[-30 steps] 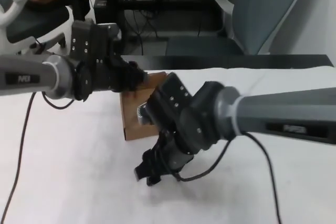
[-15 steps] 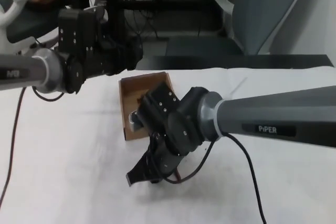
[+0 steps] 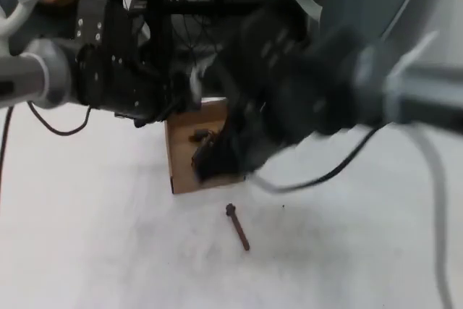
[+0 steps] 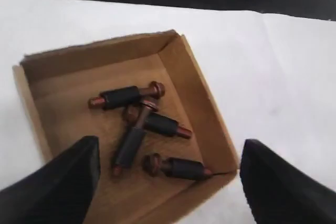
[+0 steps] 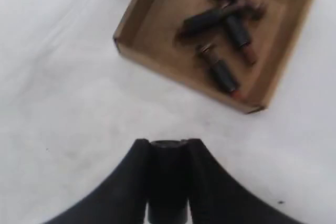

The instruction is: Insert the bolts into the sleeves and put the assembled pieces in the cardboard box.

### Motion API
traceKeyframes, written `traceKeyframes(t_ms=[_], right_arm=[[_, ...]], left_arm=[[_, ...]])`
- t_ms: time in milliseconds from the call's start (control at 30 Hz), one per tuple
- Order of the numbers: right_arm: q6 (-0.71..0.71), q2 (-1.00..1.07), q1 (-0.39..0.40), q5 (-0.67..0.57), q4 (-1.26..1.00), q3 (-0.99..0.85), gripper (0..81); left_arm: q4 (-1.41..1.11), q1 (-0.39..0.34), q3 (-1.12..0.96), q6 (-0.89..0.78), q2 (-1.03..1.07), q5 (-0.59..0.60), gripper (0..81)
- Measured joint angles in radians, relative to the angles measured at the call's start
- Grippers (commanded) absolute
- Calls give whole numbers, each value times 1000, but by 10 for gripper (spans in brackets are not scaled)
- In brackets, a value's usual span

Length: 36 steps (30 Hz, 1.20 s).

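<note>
Sleeve (image 5: pixel 168 182), black, clamped between the two fingers (image 5: pixel 128 182) of the right gripper (image 5: pixel 168 145). The fingers press against its opposite sides, and its end shows between their tips. Past the held sleeve lies the white desk (image 5: pixel 63 77), and farther off stands the cardboard box (image 5: pixel 157 59), open at the top and resting on the desk.

Left gripper (image 4: pixel 170 141): its fingers (image 4: pixel 63 182) are spread wide apart and hold nothing. They hang above the box, whose interior shows between them.

Box contents: four assembled pieces (image 4: pixel 126 96), each a copper-coloured bolt passed through a black sleeve, all lying flat on the box floor. Three lie bunched together near their bolt heads, and the fourth lies close to a corner.

In the high view, a bare bolt (image 3: pixel 237 227) lies flat on the desk, near the box wall that faces the camera but apart from it, with its head end toward the box. The left arm (image 3: pixel 43 81) comes in beside the far side of the box. The right arm (image 3: pixel 376 99), blurred, crosses above it.
</note>
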Motion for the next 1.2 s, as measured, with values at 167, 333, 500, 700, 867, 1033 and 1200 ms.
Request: traceKeyframes(t_ms=[167, 333, 500, 700, 867, 1033, 1200], right_arm=[[-25, -124, -39, 53, 55, 0, 6], [-38, -220, -72, 75, 105, 0, 6], [-59, -336, -103, 85, 138, 0, 6], [-102, -411, -176, 154, 153, 0, 6], [-111, -411, -245, 124, 214, 0, 6], [-111, -411, -253, 93, 224, 0, 6], [-111, -422, -253, 84, 207, 0, 6]], left_arm=[[140, -136, -1, -63, -21, -89, 700], [228, -288, -1, -118, -21, -304, 700], [262, -309, -3, -214, 14, -325, 700], [322, -309, -3, -259, 112, -269, 676], [279, -323, -6, -300, 122, -269, 664], [252, -326, -12, -329, 122, -290, 661], [255, -326, -12, -340, 122, -331, 659]])
